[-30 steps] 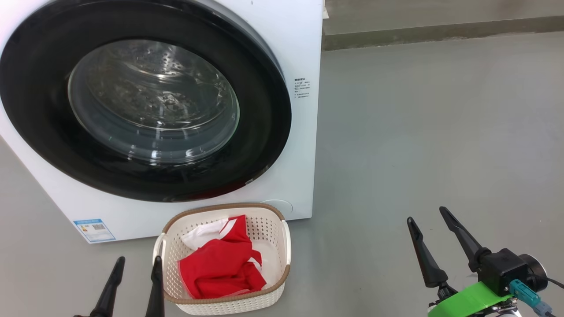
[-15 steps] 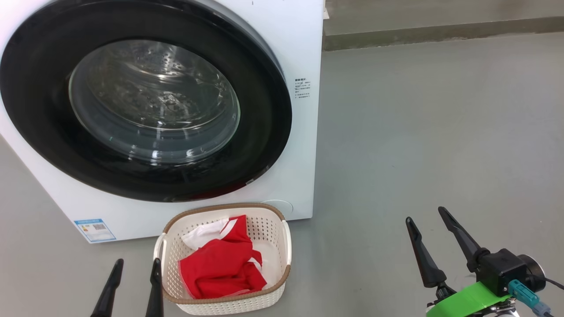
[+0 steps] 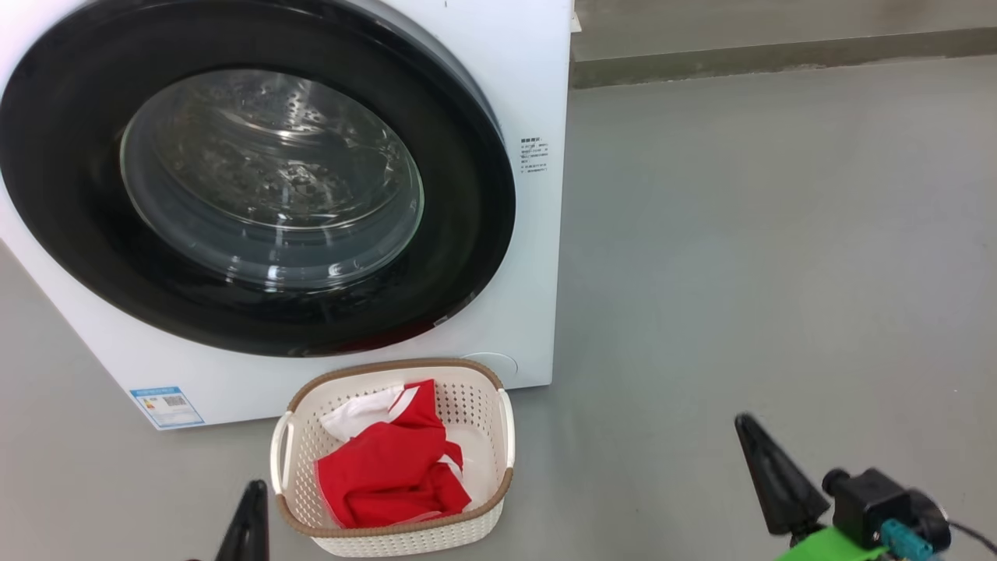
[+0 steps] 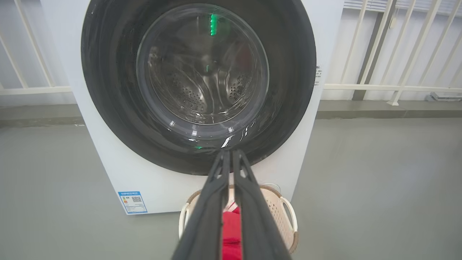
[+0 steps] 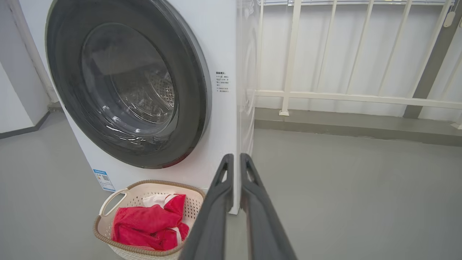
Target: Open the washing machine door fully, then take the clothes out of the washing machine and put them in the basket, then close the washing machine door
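We see a grey floor (image 3: 779, 234) under soft, even light. At its far edge runs a darker kerb (image 3: 779, 58). On it stands a white railing (image 5: 343, 96) with upright and slanted bars, and behind it a pale back wall (image 5: 361, 54). At the left is a white side wall (image 5: 14, 101) with dark skirting (image 5: 25, 128).

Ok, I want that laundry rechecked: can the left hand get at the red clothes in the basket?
Probably yes. The left hand sits just left of the open-topped basket, the red clothes lie uncovered inside, nothing between. It is shut and would need opening.
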